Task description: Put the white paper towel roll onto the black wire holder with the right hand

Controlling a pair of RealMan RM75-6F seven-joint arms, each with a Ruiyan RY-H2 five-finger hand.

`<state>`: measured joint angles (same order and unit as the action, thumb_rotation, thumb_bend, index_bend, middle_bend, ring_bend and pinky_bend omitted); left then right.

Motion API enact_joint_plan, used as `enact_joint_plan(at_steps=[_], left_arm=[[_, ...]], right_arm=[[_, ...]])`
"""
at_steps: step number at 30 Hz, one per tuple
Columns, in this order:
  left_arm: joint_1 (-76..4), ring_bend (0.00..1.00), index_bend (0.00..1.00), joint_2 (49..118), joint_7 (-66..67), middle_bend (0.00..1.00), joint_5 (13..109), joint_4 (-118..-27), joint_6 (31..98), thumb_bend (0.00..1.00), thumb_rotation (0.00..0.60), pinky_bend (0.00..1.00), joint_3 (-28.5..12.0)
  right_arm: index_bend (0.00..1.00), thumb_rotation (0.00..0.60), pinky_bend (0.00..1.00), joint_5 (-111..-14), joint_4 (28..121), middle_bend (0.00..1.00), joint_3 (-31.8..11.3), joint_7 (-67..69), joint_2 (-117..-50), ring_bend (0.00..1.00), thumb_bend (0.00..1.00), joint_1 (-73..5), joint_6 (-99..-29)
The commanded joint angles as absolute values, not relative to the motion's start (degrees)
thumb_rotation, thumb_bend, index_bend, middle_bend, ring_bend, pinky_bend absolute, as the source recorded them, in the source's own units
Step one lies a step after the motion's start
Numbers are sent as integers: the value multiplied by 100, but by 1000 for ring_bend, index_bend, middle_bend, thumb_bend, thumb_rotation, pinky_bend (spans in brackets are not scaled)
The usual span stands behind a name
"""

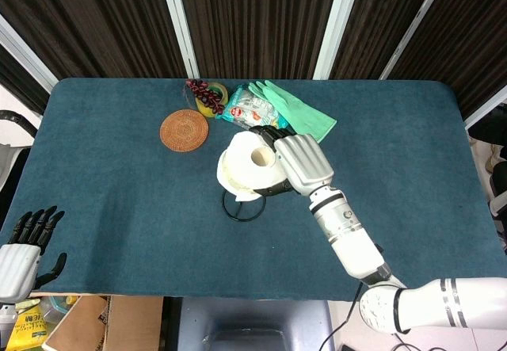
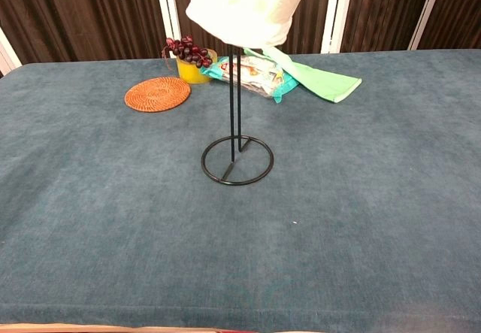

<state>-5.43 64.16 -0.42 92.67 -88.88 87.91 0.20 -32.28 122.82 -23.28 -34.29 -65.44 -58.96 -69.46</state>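
white and soft, the paper towel roll (image 1: 252,162) sits in the grip of the right hand (image 1: 297,161) in the head view, its hollow core facing up, directly above the ring base of the black wire holder (image 1: 242,207). the risk from here, as i judge it, is the core snagging on the upright rod: if the roll is tilted as it goes down, it could drag and tip the light holder over. the fingers wrap the far side of the roll, the forearm reaching in from the lower right. the left hand (image 1: 22,248) hangs at the table's near left corner, fingers apart and holding nothing. a round woven coaster (image 1: 184,129), a green rubber glove (image 1: 295,110) and a snack packet (image 1: 249,113) lie behind.

in the chest view the paper towel roll (image 2: 240,8) is high on the black wire holder (image 2: 237,122), the rod's top hidden inside it, the base ring bare below. the right hand barely shows there.
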Motion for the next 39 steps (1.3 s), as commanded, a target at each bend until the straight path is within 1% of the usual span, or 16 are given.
enact_joint_plan(at_steps=[1, 4, 5, 7, 10, 11, 12, 13, 16, 18, 20, 25, 31, 34, 37, 39], left_arm=[[-544, 21, 0, 6414, -38, 32, 9268, -8889, 8784, 448, 600, 23, 23], [-547, 20, 0, 6415, -25, 32, 9271, -8895, 8775, 446, 600, 23, 26], [-549, 20, 0, 6415, -22, 32, 9278, -8897, 8775, 447, 600, 23, 29], [-547, 20, 0, 6413, -22, 32, 9291, -8900, 8780, 447, 600, 22, 34], [-537, 20, 0, 6403, -37, 32, 9289, -8903, 8797, 447, 600, 23, 35], [-535, 20, 0, 6402, -45, 32, 9285, -8899, 8801, 447, 600, 23, 32], [-531, 20, 0, 6400, -51, 32, 9286, -8897, 8809, 447, 600, 23, 32], [-530, 20, 0, 6399, -57, 32, 9287, -8895, 8810, 447, 600, 23, 33], [-527, 20, 0, 6398, -66, 32, 9302, -8890, 8819, 447, 600, 23, 39], [-525, 20, 0, 6396, -68, 32, 9309, -8891, 8824, 447, 600, 23, 41], [-523, 20, 0, 6398, -63, 32, 9311, -8891, 8827, 447, 600, 23, 42], [-517, 20, 0, 6402, -49, 32, 9318, -8896, 8838, 448, 600, 23, 44], [-496, 20, 0, 6405, -44, 32, 9336, -8909, 8880, 448, 600, 23, 49], [-489, 21, 0, 6396, -60, 32, 9344, -8909, 8909, 448, 600, 23, 40], [-476, 20, 0, 6395, -74, 32, 9359, -8903, 8948, 448, 600, 23, 37], [-456, 20, 0, 6397, -78, 32, 9384, -8894, 9011, 447, 600, 23, 31]], right_arm=[[762, 600, 609, -2933, 12204, 646, -2262, -3718, -6644, 648, 98, -6068, -7105], [710, 600, 605, -2561, 12174, 645, -2255, -3905, -6687, 634, 98, -6208, -7130], [676, 600, 598, -2438, 12169, 636, -2254, -3943, -6702, 616, 98, -6251, -7120], [558, 600, 571, -2312, 12167, 574, -2246, -3976, -6716, 556, 97, -6300, -7095], [251, 600, 492, -2207, 12178, 395, -2225, -3972, -6704, 408, 98, -6337, -7032], [133, 600, 456, -2200, 12182, 334, -2219, -3953, -6689, 350, 98, -6340, -7005], [50, 600, 422, -2202, 12185, 276, -2214, -3932, -6674, 295, 98, -6337, -6984], [10, 600, 391, -2207, 12185, 226, -2206, -3915, -6659, 246, 98, -6334, -6967], [0, 600, 311, -2188, 12200, 105, -2168, -3903, -6593, 130, 98, -6343, -6886], [0, 600, 286, -2241, 12204, 53, -2122, -3922, -6567, 89, 98, -6350, -6882], [0, 600, 276, -2312, 12216, 22, -2072, -3931, -6545, 69, 98, -6342, -6896], [0, 600, 245, -2361, 12308, 0, -1978, -3945, -6395, 42, 98, -6303, -6879], [0, 600, 205, -2840, 12605, 0, -1720, -3863, -6038, 9, 98, -6006, -6942], [0, 600, 163, -3625, 12920, 0, -1309, -3745, -5789, 0, 98, -5545, -7098], [0, 600, 71, -4885, 13049, 0, -578, -3674, -5648, 0, 98, -4842, -7411], [0, 600, 9, -5906, 12872, 0, 31, -3552, -5692, 0, 98, -4225, -7752]])
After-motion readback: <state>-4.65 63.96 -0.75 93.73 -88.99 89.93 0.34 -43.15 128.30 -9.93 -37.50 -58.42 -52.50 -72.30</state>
